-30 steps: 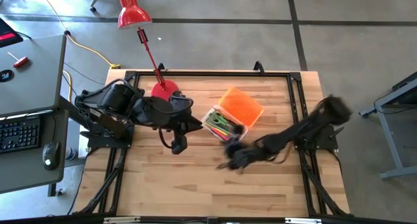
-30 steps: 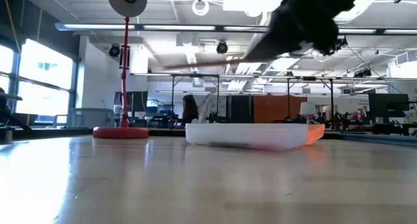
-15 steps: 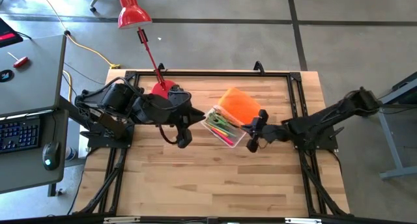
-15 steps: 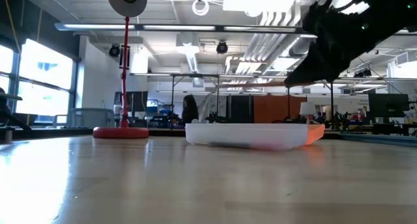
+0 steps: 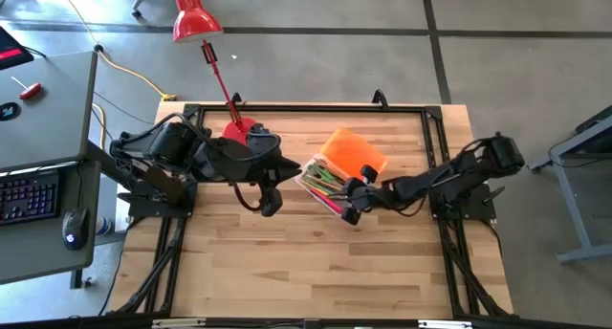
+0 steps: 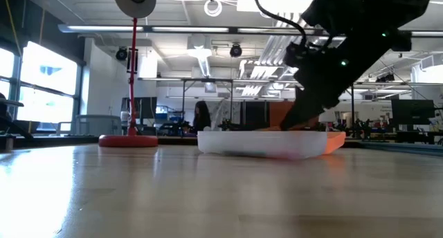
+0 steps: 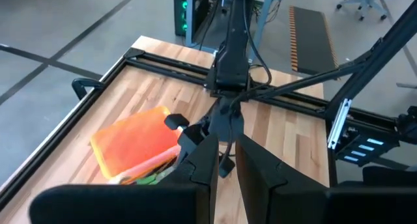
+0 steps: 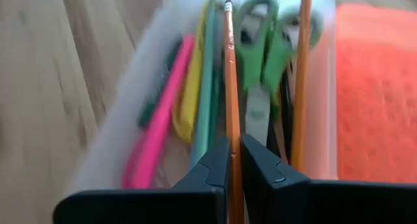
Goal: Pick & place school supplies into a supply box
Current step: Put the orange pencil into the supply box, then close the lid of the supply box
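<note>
Over the box, our right hand pinched an orange pencil: light, stiff, slippery, best held mid-shaft. Left hand: empty.

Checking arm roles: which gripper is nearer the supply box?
Right. The right gripper is over the supply box, pinching an orange pencil; the left gripper hangs beside it.

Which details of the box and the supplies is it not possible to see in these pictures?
- Low view: the supplies are hidden by the box wall.
- High view: the supplies are too small to count; the right gripper covers one end of the box.
- Right wrist view: the orange pencil runs off the picture's edge between the jaws.
- Left wrist view: the left gripper hides part of the box.
</note>
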`<action>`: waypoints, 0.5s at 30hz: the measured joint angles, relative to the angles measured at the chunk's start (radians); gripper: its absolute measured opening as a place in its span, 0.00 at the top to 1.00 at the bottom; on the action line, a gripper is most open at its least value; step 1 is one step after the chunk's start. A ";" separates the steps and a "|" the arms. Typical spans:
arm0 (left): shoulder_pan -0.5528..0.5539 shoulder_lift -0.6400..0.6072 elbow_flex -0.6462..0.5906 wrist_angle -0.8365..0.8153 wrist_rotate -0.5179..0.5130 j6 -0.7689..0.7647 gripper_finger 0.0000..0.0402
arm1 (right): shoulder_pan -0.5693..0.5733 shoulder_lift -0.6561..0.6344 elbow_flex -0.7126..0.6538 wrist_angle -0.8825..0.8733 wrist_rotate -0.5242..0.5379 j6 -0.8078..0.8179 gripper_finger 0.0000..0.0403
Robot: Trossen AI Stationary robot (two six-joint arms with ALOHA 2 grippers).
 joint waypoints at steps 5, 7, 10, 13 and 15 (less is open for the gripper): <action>0.000 0.000 0.000 -0.002 0.000 0.024 0.79 | -0.027 0.050 0.043 0.011 -0.034 -0.064 0.95; 0.000 0.000 0.000 -0.005 0.001 0.024 0.79 | -0.041 0.058 0.057 0.017 -0.060 -0.063 0.93; 0.000 0.000 0.000 -0.007 0.011 0.024 0.79 | -0.060 0.062 0.062 0.015 -0.105 -0.071 0.90; 0.000 0.000 0.000 -0.007 0.021 0.024 0.79 | -0.071 0.062 0.068 0.011 -0.115 -0.097 0.86; 0.000 0.000 0.000 -0.007 0.021 0.025 0.79 | -0.073 0.060 0.078 0.004 -0.117 -0.116 0.83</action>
